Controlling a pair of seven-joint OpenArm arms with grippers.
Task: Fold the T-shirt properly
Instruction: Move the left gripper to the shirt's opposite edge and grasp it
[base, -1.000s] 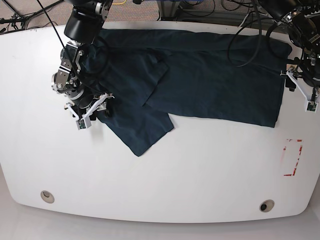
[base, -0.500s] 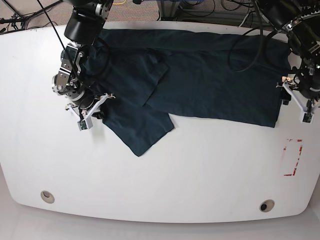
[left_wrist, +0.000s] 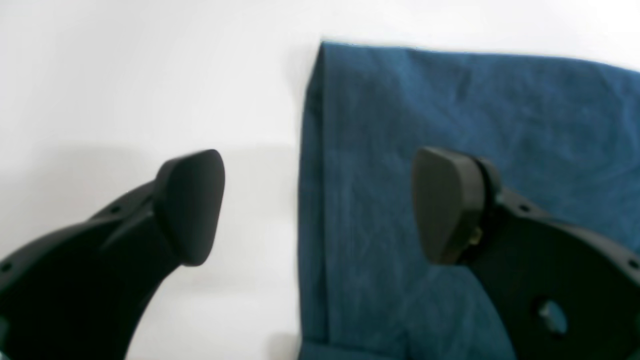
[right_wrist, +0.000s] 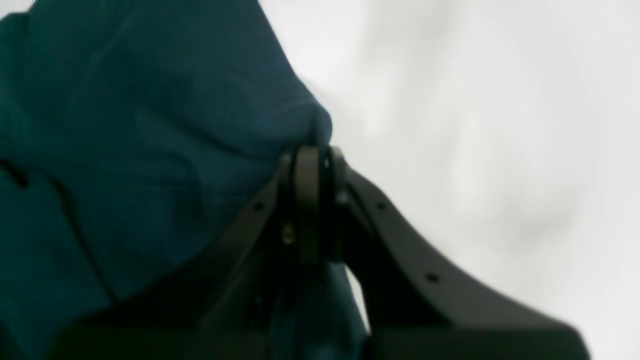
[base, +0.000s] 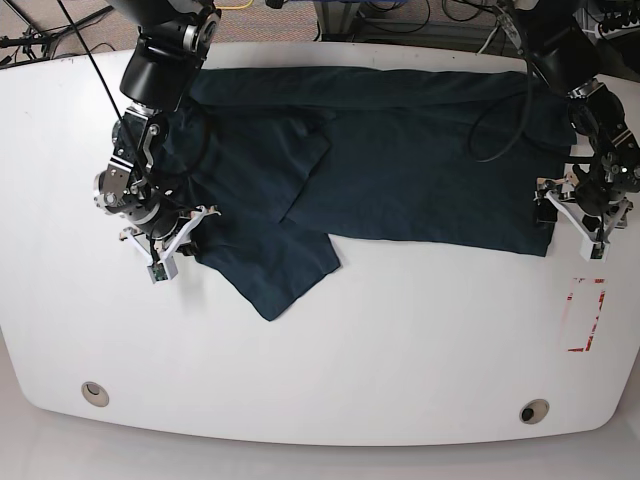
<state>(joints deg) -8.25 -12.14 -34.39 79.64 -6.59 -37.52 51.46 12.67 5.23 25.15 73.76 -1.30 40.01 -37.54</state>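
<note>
My right fingers (right_wrist: 312, 200) are pressed together on a fold of the shirt (base: 400, 160) at its sleeve end, while my left fingers (left_wrist: 192, 205) stand spread wide, one over the bare table (left_wrist: 125, 90), one over the cloth, straddling the hem edge. The shirt lies spread across the far side of the table, one flap trailing towards the front. To do this well I should lower the left gripper (base: 578, 222) until both layers of the edge sit between the pads, close firmly, then lift both ends level.
</note>
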